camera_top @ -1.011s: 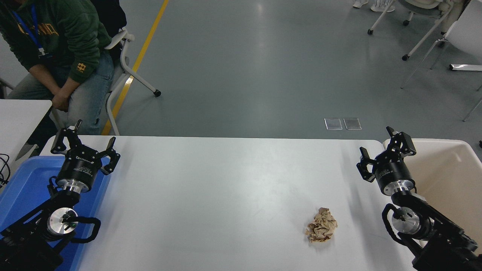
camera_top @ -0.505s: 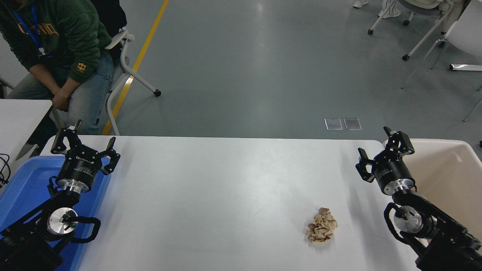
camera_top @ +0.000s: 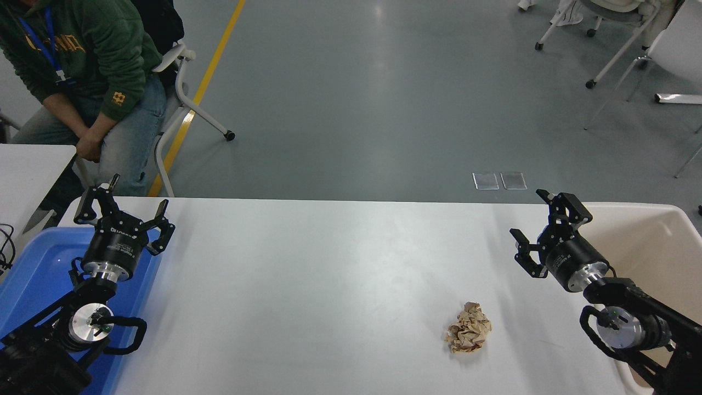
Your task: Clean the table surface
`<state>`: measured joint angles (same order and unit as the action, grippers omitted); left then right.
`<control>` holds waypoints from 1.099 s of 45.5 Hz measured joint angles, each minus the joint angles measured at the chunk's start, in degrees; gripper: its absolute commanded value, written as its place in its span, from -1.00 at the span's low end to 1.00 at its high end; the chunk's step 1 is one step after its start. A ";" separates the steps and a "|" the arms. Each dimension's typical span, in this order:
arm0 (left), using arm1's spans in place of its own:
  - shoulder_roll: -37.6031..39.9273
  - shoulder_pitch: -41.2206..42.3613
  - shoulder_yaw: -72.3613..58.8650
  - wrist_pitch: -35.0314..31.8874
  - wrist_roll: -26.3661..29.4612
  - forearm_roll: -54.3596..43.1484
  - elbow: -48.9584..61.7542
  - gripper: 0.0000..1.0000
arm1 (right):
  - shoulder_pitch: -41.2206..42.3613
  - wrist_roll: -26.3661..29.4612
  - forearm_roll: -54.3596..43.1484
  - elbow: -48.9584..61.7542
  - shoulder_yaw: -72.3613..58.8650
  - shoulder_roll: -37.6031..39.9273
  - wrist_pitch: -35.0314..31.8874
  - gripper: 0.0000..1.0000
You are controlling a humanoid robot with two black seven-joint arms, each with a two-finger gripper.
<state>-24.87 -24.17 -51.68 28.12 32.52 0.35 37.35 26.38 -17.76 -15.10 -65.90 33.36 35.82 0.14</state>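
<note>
Looking nearest first: you find the crumpled ball of brown paper point(camera_top: 469, 335) lying on the large matte white tabletop point(camera_top: 329, 285), toward its near right part, untouched by either arm.
Left arm: your black left gripper point(camera_top: 124, 211) sits at the lower left over the blue plastic tray point(camera_top: 33, 274), which lies on the tabletop's left end; its jaws stand spread and grip nothing.
Right arm: your black right gripper point(camera_top: 540, 230) hangs above the tabletop's right end, beyond the paper ball and well apart from it; jaws spread, nothing between them.
Right side: you see a cream plastic bin point(camera_top: 652, 247) set just beside the tabletop's right edge, behind the right arm.
Left side: a corner of a smaller white tabletop point(camera_top: 27, 170) shows.
Far side: a person in a green hooded top and jeans point(camera_top: 93, 71) sits on a white chair point(camera_top: 181, 93) past the far left corner, hands together.
</note>
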 measured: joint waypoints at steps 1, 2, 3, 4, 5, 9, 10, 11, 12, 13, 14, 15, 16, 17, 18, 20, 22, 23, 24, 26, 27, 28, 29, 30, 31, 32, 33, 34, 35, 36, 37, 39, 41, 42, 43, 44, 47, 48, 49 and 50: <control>0.00 0.00 0.00 0.00 0.00 0.01 0.00 0.98 | 0.26 0.26 -0.10 -0.66 -0.58 0.57 0.06 0.99; 0.00 0.00 0.00 0.00 0.00 0.00 0.00 0.98 | 0.63 0.69 -0.28 -1.61 -1.43 1.44 0.12 0.99; 0.00 0.00 0.00 0.00 0.00 -0.01 0.00 0.98 | 0.89 0.97 -0.39 -2.25 -1.97 2.05 0.14 0.99; 0.00 0.00 0.00 0.00 0.00 0.01 0.00 0.98 | 1.16 1.31 -0.52 -2.91 -2.51 2.65 0.18 0.99; 0.00 0.00 0.00 0.00 0.00 0.00 0.00 0.98 | 1.45 1.76 -0.74 -3.60 -3.11 3.30 0.21 0.99; 0.00 0.00 0.00 0.00 0.00 0.00 0.00 0.98 | 2.81 4.18 -2.29 -6.36 -5.32 5.83 0.31 0.99; 0.00 0.00 0.00 0.00 0.00 0.00 0.00 0.98 | 3.09 4.81 -2.78 -6.91 -5.73 6.32 0.33 0.99; 0.00 0.00 0.00 0.00 0.00 0.00 0.00 0.98 | 3.37 5.44 -3.31 -7.43 -6.08 6.79 0.33 0.99; 0.00 0.00 0.00 0.00 0.00 0.00 0.00 0.98 | 3.76 6.30 -4.12 -8.11 -6.52 7.36 0.36 0.99; 0.00 0.00 0.00 0.00 0.00 0.00 0.00 0.98 | 4.04 6.81 -4.57 -8.55 -6.78 7.72 0.37 0.99; 0.00 0.00 0.00 0.00 0.00 0.01 0.00 0.98 | 4.32 7.36 -5.11 -8.98 -7.03 8.05 0.37 0.99; 0.00 0.00 0.00 0.00 0.00 0.00 0.00 0.98 | 4.74 8.21 -5.93 -9.54 -7.36 8.49 0.38 0.99; 0.00 0.00 0.00 0.00 0.00 0.00 0.00 0.98 | 5.02 8.73 -6.41 -9.88 -7.57 8.76 0.38 0.99; 0.00 0.00 0.00 0.00 0.00 0.01 0.00 0.98 | 5.32 9.32 -6.90 -10.21 -7.77 9.01 0.38 0.99; 0.00 0.00 0.00 0.00 0.00 0.00 0.00 0.98 | 5.64 10.03 -7.45 -10.55 -8.00 9.25 0.38 0.99; 0.00 0.00 0.00 0.00 0.00 0.00 0.00 0.98 | 6.35 11.66 -8.62 -11.29 -8.53 9.78 0.28 0.99; 0.00 0.00 0.00 0.00 0.00 0.00 0.00 0.98 | 6.92 13.15 -9.65 -12.00 -8.94 10.19 0.19 0.99; 0.00 0.00 0.00 0.00 0.00 0.01 0.00 0.98 | 7.14 13.77 -10.12 -12.30 -9.09 10.37 0.16 0.99; 0.00 0.00 0.00 0.00 0.00 0.00 0.00 0.98 | 7.37 14.45 -10.70 -12.64 -9.25 10.57 0.14 0.99; 0.00 0.00 0.00 0.00 0.00 0.00 0.00 0.98 | 7.85 15.94 -12.24 -13.47 -9.59 11.06 0.08 0.99; 0.00 0.00 0.00 0.00 0.00 0.00 0.00 0.98 | 7.98 16.36 -12.74 -13.74 -9.70 11.22 0.06 0.99; 0.00 0.00 0.00 0.00 0.00 0.00 0.00 0.98 | 8.17 17.15 -13.79 -14.29 -9.88 11.52 0.02 0.99; 0.00 0.00 0.00 0.00 0.00 0.00 0.00 0.98 | 8.26 17.58 -14.33 -14.60 -9.97 11.69 -0.01 0.99; 0.00 0.00 0.00 0.00 0.00 0.00 0.00 0.98 | 8.33 17.97 -14.85 -14.90 -10.03 11.84 -0.03 0.99; 0.00 0.00 0.00 0.00 0.00 0.01 0.00 0.98 | 8.40 18.52 -15.53 -15.29 -10.12 12.05 -0.07 0.99; 0.00 0.00 0.00 0.00 0.00 0.00 0.00 0.98 | 8.48 19.32 -16.52 -15.88 -10.24 12.36 -0.14 0.99; 0.00 0.00 0.00 0.00 0.00 0.00 0.00 0.98 | 8.53 19.80 -17.08 -16.28 -10.31 12.56 -0.20 0.99; 0.00 0.00 0.00 0.00 0.00 0.00 0.00 0.98 | 8.56 20.29 -17.62 -16.65 -10.38 12.74 -0.26 0.99; 0.00 0.00 0.00 0.00 0.00 0.00 0.00 0.98 | 8.61 20.99 -18.45 -17.17 -10.47 13.00 -0.33 0.99; 0.00 0.00 0.00 0.00 0.00 0.00 0.00 0.98 | 8.63 21.42 -18.93 -17.50 -10.51 13.18 -0.37 0.99; 0.00 0.00 0.00 0.00 0.00 0.00 0.00 0.98 | 8.66 21.85 -19.40 -17.82 -10.56 13.34 -0.42 0.99; 0.00 0.00 0.00 0.00 0.00 0.00 0.00 0.98 | 8.73 22.85 -20.47 -18.58 -10.65 13.72 -0.68 0.99; 0.00 0.00 0.00 0.00 0.00 0.00 0.00 0.98 | 8.74 23.66 -21.26 -19.17 -10.79 14.02 -1.13 0.99; 0.00 0.00 0.00 0.00 0.00 0.00 0.00 0.98 | 8.76 24.23 -21.74 -19.53 -10.92 14.24 -1.59 0.99; 0.00 0.00 0.00 0.00 0.00 0.00 0.00 0.98 | 8.77 24.55 -22.01 -19.75 -11.01 14.39 -1.89 0.99; 0.00 0.00 0.00 0.00 0.00 0.00 0.00 0.98 | 8.79 24.87 -22.25 -19.96 -11.12 14.52 -2.22 0.99; 0.00 0.00 0.00 0.00 0.00 0.00 0.00 0.98 | 8.80 25.80 -23.03 -20.59 -11.66 14.81 -3.22 0.99; 0.00 0.00 0.00 0.00 0.00 0.00 0.00 0.98 | 8.79 26.09 -23.46 -20.79 -12.04 14.88 -3.56 0.99; 0.00 0.00 0.00 0.00 0.00 0.00 0.00 0.98 | 8.79 26.26 -23.77 -20.92 -12.32 14.92 -3.75 0.99; 0.00 0.00 0.00 0.00 0.00 0.00 0.00 0.98 | 8.77 26.40 -24.18 -21.02 -12.65 14.96 -3.93 0.99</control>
<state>-24.87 -24.17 -51.68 28.12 32.52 0.35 37.35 35.14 8.65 -39.28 -86.92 20.71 50.78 -3.79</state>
